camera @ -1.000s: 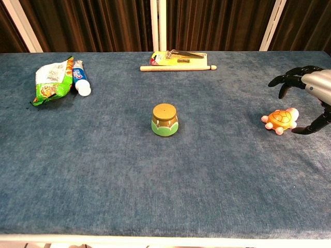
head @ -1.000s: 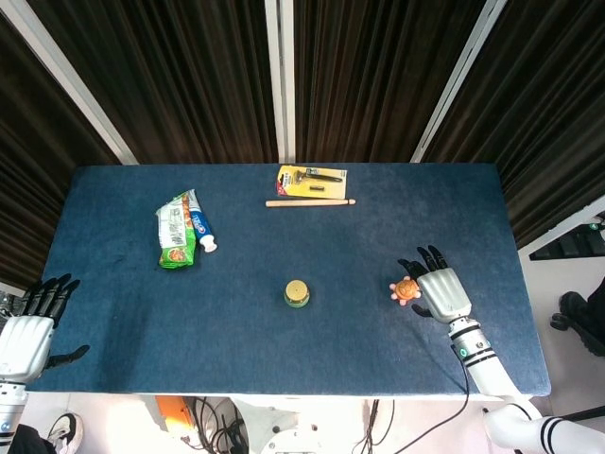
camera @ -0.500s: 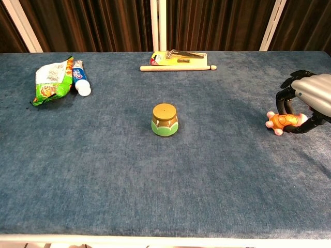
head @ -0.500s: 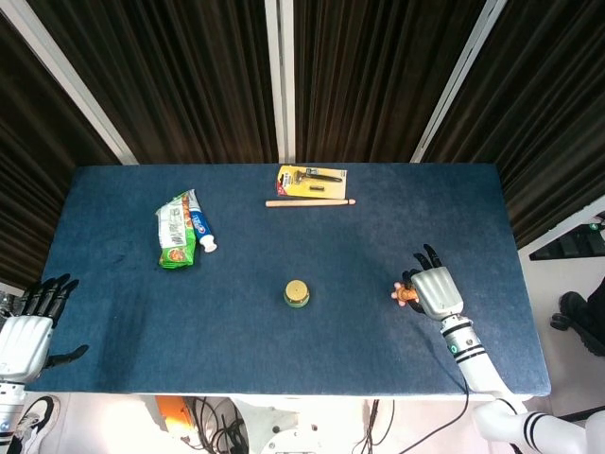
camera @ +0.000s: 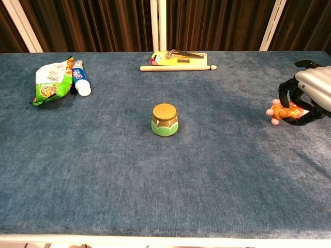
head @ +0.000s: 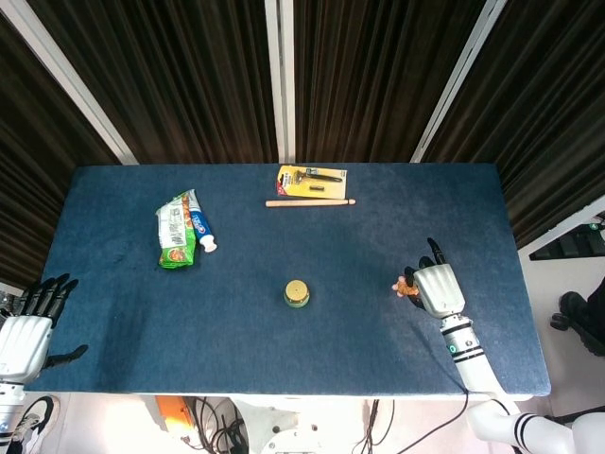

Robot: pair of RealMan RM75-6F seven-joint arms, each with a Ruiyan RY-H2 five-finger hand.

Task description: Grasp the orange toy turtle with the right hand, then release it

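Note:
The orange toy turtle (camera: 282,112) (head: 406,285) is at the right side of the blue table, and my right hand (camera: 305,98) (head: 435,287) grips it with its dark fingers curled around the shell. Only the turtle's pink feet and part of its orange shell show past the fingers. Whether it still touches the cloth I cannot tell. My left hand (head: 28,326) hangs off the table's near left corner, fingers spread, holding nothing. The chest view does not show it.
A small green jar with a tan lid (camera: 165,120) stands mid-table. A green snack bag (camera: 51,80) and a toothpaste tube (camera: 80,78) lie at the far left. A carded razor (camera: 178,57) and a wooden stick (camera: 178,67) lie at the far edge.
My right hand has come down over the turtle and closed its fingers around it, where a second ago it hovered open beside it. The turtle has shifted slightly right and up. The left hand stays still.

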